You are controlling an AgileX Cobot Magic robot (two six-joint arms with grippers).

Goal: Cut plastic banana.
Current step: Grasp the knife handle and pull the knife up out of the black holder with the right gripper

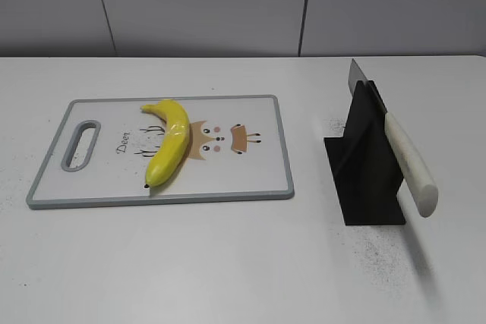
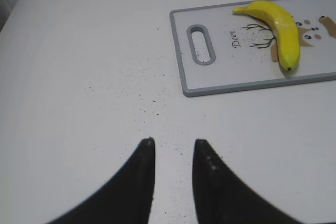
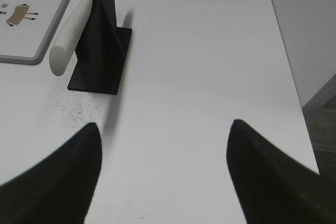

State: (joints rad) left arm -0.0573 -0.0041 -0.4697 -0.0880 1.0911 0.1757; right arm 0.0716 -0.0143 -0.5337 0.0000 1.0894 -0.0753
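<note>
The plastic banana (image 1: 170,142) is glossy yellow and lies whole on a white cutting board (image 1: 250,184) with a grey rim; it also shows in the left wrist view (image 2: 278,24). A knife with a white handle (image 1: 408,162) rests in a black stand (image 1: 364,165), blade up; it also shows in the right wrist view (image 3: 71,32). My left gripper (image 2: 173,142) is open with a narrow gap, empty, over bare table left of the board. My right gripper (image 3: 164,129) is wide open and empty, near the table's front right of the stand. Neither gripper shows in the exterior view.
The board (image 2: 184,51) has a handle slot (image 2: 201,44) at its left end. Dark specks dot the white table. The table's right edge (image 3: 286,61) drops off beside a wall. A grey panelled wall stands behind the table.
</note>
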